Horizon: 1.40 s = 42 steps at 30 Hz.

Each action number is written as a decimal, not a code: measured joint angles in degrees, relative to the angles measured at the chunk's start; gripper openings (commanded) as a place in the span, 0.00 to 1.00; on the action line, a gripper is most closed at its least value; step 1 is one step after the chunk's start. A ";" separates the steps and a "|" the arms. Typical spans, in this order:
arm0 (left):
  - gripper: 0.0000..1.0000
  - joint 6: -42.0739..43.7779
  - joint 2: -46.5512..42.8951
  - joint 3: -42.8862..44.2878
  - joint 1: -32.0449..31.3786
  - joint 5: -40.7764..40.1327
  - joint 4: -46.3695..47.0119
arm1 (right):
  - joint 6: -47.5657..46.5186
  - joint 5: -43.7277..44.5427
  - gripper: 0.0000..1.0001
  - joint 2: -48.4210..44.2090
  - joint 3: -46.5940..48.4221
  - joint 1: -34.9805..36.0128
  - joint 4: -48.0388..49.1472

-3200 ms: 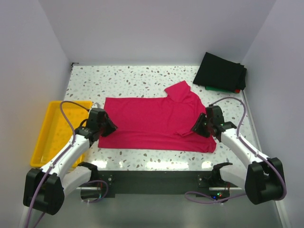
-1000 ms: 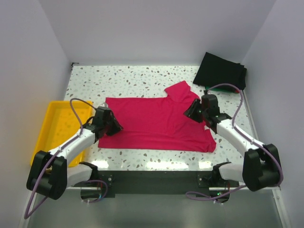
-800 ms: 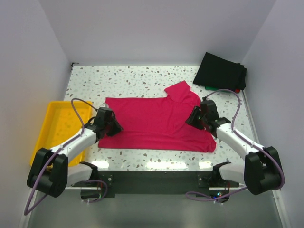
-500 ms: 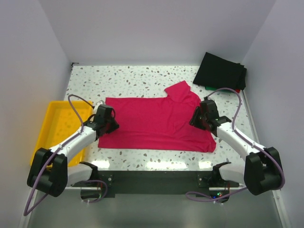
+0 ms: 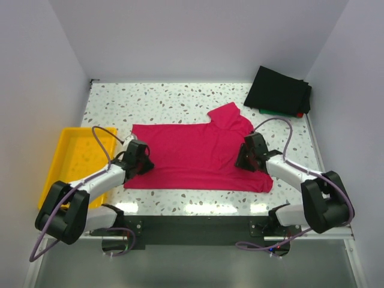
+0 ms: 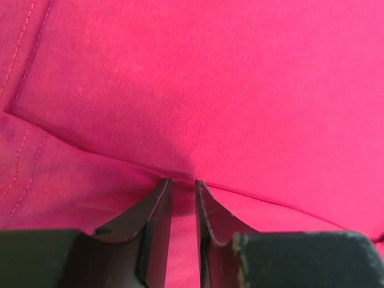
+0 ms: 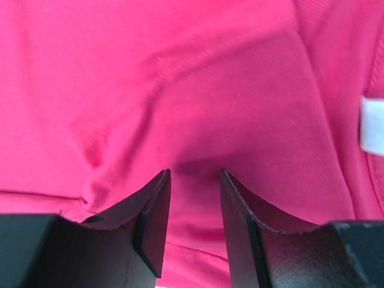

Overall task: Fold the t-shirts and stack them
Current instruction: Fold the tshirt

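- plain white walls boxed me in on three sides. the speckled table (image 5: 174,96) ran flat and hard under everything, good backing for pressing a crease.
- the crimson shirt (image 5: 192,157) lay spread across the middle of that table, between my two arms, one sleeve poking toward the far edge. lying that flat, i judged it ready for a fold.
- the yellow tray (image 5: 63,171) sat at the left edge, apart from the shirt.
- the folded stack (image 5: 279,90), black on top with green and red peeking out at its near edge, sat in the far right corner, well apart. i took it as where this one should end up.
- my left gripper (image 6: 183,181) was down on the shirt's left end, fingers almost together, a thin strip of cloth between them right at a fold line. not yet a pinch, i reckoned.
- my right gripper (image 7: 195,173) was down on the right end, fingers apart, tips dimpling the cloth, nothing clamped yet.
- the white neck tag (image 7: 372,126) showed just to its right.
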 measured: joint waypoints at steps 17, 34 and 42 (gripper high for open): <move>0.33 -3.15 -13.22 -4.04 -0.35 -1.97 -10.91 | 1.95 -4.04 0.45 -18.14 -8.39 0.07 -9.40; 0.35 6.73 28.96 49.13 14.47 -13.86 -18.64 | -9.14 -10.47 0.52 21.46 49.00 -6.49 -5.66; 0.35 7.65 40.13 53.37 14.67 -15.80 -23.04 | -12.20 -12.87 0.53 32.30 55.41 -7.28 -6.10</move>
